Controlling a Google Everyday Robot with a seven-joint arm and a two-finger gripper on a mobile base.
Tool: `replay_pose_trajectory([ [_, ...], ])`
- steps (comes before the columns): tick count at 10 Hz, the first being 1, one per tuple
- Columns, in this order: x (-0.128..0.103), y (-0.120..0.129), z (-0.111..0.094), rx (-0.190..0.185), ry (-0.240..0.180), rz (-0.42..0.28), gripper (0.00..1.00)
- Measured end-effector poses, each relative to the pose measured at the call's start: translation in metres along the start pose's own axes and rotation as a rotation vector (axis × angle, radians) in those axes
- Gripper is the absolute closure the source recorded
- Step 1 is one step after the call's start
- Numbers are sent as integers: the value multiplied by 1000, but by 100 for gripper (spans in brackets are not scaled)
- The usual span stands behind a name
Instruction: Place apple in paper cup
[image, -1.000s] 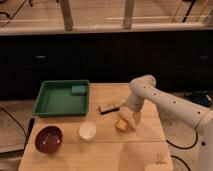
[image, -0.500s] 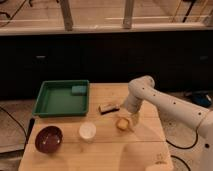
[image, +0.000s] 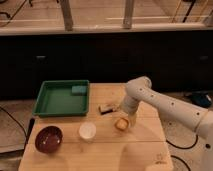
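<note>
Gripper (image: 126, 120) down at the apple (image: 121, 123) on the table (image: 100, 150); fingers open. Cup (image: 87, 131) well left of the fingers, apart.

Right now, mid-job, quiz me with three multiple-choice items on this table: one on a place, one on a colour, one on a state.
1. Where is the apple?
A. in the green tray
B. on the table, right of the paper cup
C. in the dark red bowl

2. What colour is the block in the tray's far right corner?
A. green
B. white
C. red

3. What is in the paper cup?
A. the apple
B. the dark block
C. nothing visible

Answers: 1 B, the apple lies on the wood under the gripper. 2 A, the sponge-like block is green. 3 C, the cup's inside shows only pale.
</note>
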Motion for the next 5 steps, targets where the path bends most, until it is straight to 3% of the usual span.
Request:
replay_pose_trajectory([
  [1, -4, 1, 3, -9, -8, -10, 22],
  [5, -15, 2, 17, -34, -45, -30, 59],
])
